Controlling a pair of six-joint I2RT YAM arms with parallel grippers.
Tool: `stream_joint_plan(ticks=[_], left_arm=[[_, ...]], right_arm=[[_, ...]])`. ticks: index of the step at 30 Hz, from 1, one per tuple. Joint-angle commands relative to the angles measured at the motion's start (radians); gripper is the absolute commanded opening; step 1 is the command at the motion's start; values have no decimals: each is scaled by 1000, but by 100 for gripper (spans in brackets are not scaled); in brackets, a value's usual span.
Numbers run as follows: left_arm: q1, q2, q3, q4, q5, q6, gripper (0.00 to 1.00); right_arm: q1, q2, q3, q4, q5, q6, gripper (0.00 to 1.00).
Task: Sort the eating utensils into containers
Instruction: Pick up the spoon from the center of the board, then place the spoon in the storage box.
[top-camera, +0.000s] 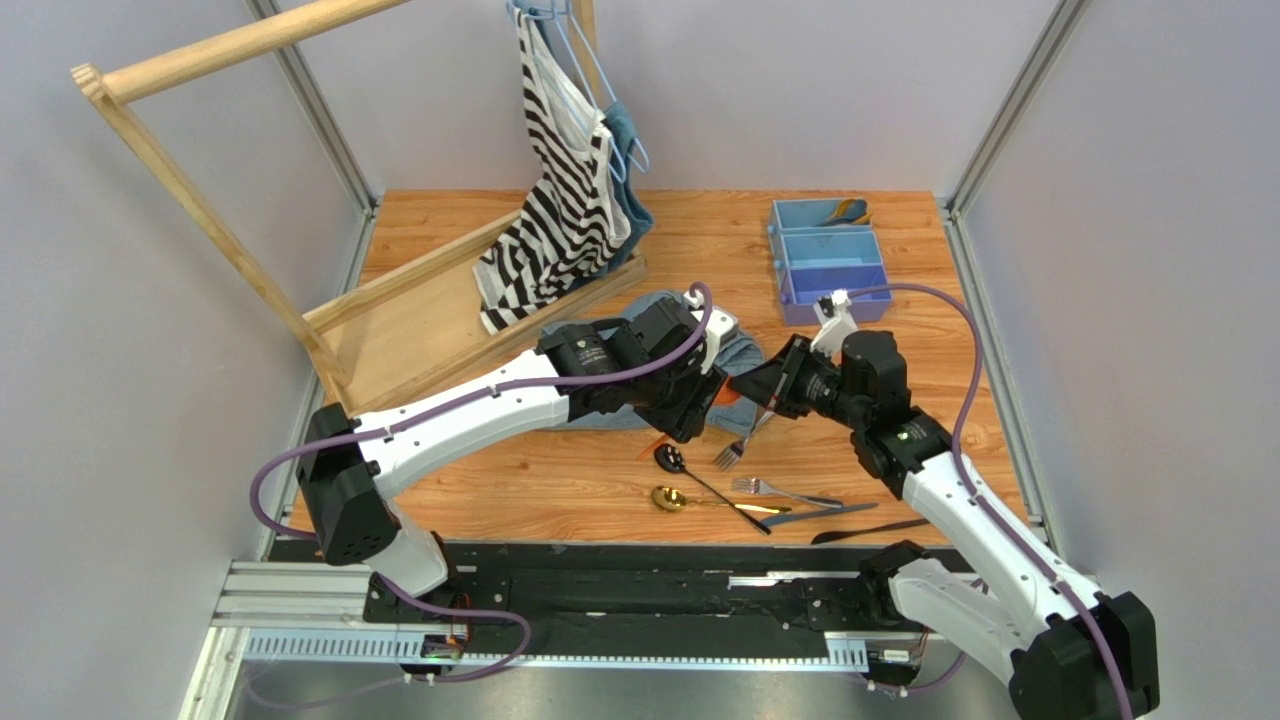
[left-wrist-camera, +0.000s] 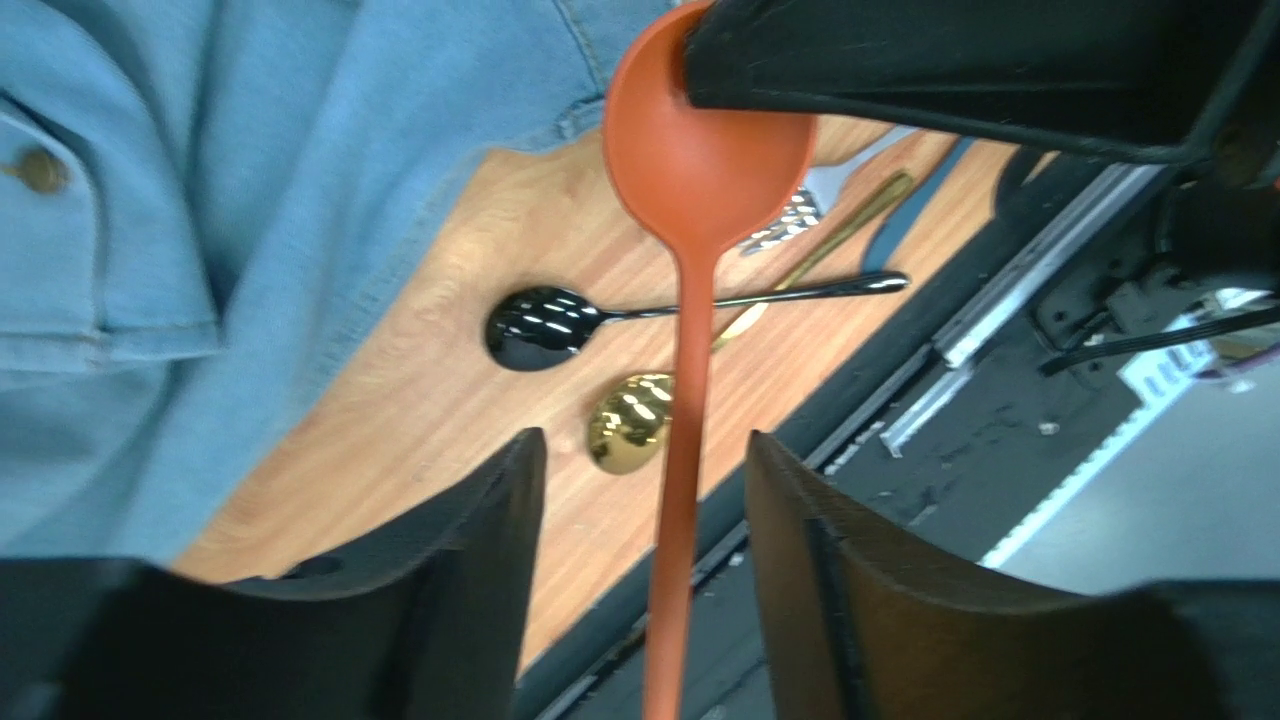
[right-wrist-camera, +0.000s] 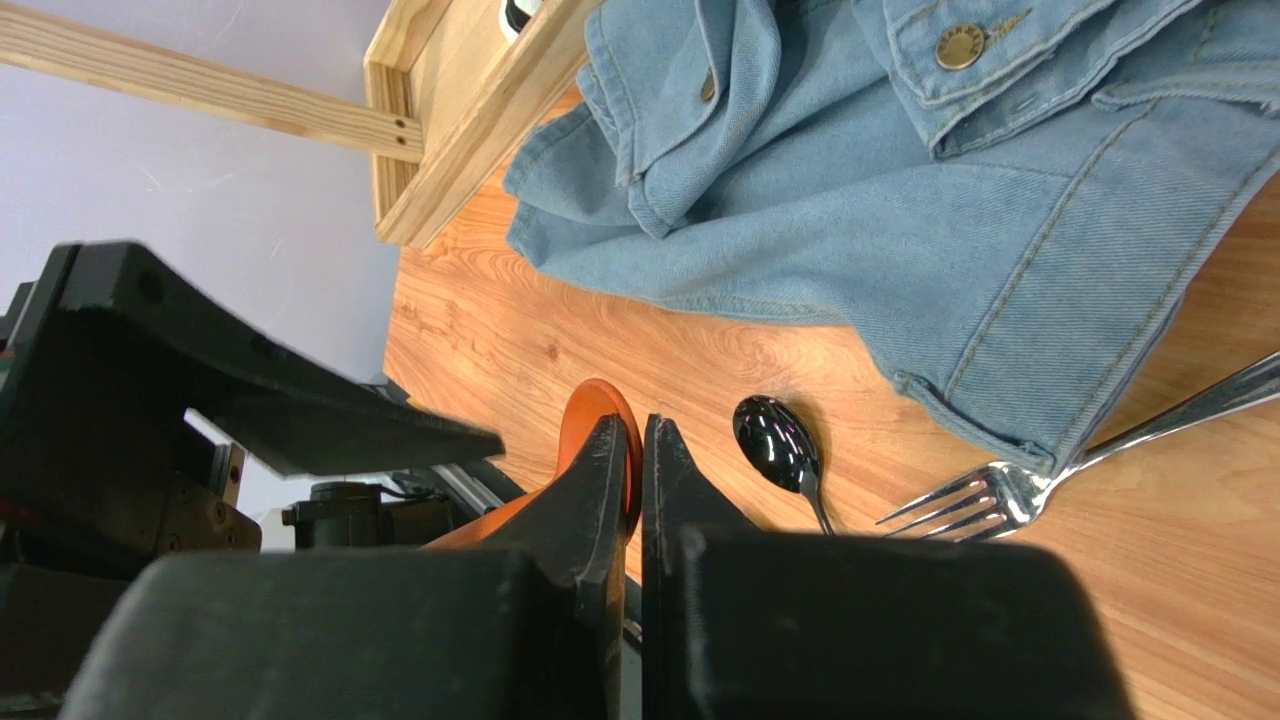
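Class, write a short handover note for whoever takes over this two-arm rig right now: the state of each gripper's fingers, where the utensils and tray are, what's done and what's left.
Left gripper: open, fingers either side of the handle of the orange spoon, not clamping it.
Right gripper: shut on the orange spoon's bowl, above the table.
Tray: far right; some pieces lie in its far compartment.
Done: those few pieces.
Left: black spoon, gold spoon, fork and more cutlery near the front edge.
Next, probably: carry the orange spoon to the tray.
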Motion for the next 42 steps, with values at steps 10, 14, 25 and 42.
stream_joint_plan(ticks=[10, 14, 25, 42], left_arm=[[27, -114, 1, 47, -132, 15, 77], [82, -155, -50, 70, -74, 19, 78], [302, -327, -198, 75, 92, 45, 79], [656, -487, -461, 116, 486, 67, 79]], right_arm=[[4, -25, 58, -56, 108, -75, 0], [2, -24, 63, -80, 143, -89, 0], [2, -51, 58, -126, 274, -106, 0], [-4, 38, 239, -200, 539, -191, 0]])
